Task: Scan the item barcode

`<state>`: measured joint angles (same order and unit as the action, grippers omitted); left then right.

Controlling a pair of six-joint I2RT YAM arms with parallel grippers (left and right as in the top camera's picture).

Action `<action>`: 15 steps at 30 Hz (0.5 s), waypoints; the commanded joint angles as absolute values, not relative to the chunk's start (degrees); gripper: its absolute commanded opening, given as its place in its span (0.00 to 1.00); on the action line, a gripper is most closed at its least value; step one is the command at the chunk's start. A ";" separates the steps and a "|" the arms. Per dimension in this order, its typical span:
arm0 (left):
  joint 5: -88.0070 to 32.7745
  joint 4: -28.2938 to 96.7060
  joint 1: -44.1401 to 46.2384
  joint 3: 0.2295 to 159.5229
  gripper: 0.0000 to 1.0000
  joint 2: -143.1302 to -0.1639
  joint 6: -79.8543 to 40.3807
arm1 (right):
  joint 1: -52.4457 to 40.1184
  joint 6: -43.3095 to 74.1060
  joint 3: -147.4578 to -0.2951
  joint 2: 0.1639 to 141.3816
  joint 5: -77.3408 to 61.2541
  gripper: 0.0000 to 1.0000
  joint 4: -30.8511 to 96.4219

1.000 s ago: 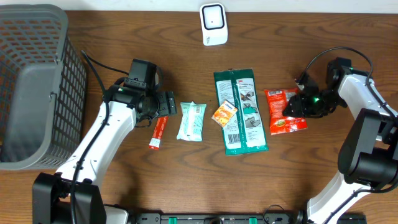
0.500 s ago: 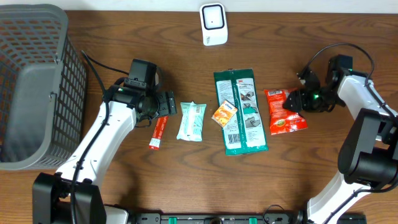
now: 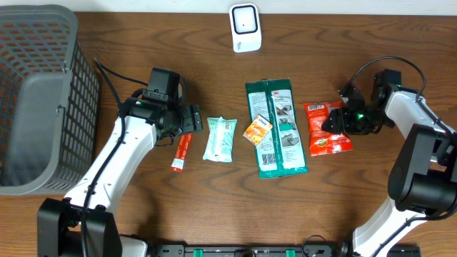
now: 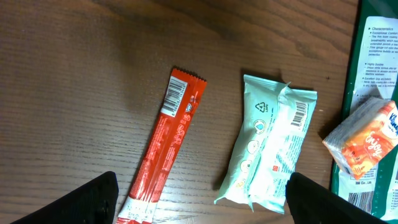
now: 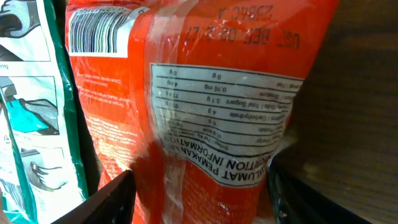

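Note:
A red snack packet [image 3: 327, 126] lies flat on the table at the right, its barcode [image 5: 99, 31] and nutrition panel facing up. My right gripper [image 3: 335, 122] is low over the packet's right part. It is open [image 5: 199, 196], one finger over the packet and the other just past its right edge. The white scanner [image 3: 243, 27] stands at the back centre. My left gripper [image 3: 191, 119] hovers open [image 4: 199, 202] above a thin red stick sachet [image 4: 165, 140] and a pale mint packet [image 4: 270, 149], touching neither.
A grey mesh basket [image 3: 36, 93] fills the far left. A long green package [image 3: 277, 128] lies in the middle with a small orange tissue pack [image 3: 258, 130] on its left edge. The green package's edge [image 5: 31, 93] borders the red packet.
The right gripper has shifted slightly left over the red packet and its jaws have spread a little. The left arm and the items have not moved.

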<state>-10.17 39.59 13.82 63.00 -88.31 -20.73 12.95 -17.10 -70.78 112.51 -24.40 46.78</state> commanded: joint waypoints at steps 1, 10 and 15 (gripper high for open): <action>-9.82 39.59 13.67 63.61 0.87 -88.36 -20.16 | 12.67 -16.69 -69.87 112.97 -23.40 0.64 46.09; -9.82 39.59 13.67 63.61 0.87 -88.36 -20.18 | 12.64 -15.25 -67.72 112.97 -23.44 0.56 44.62; -9.82 39.59 13.67 63.61 0.87 -88.36 -20.18 | 12.64 -14.79 -67.40 112.97 -24.32 0.21 46.78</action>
<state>-10.17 39.59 13.80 63.00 -88.31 -20.73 12.95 -15.25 -69.01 112.22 -26.41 45.82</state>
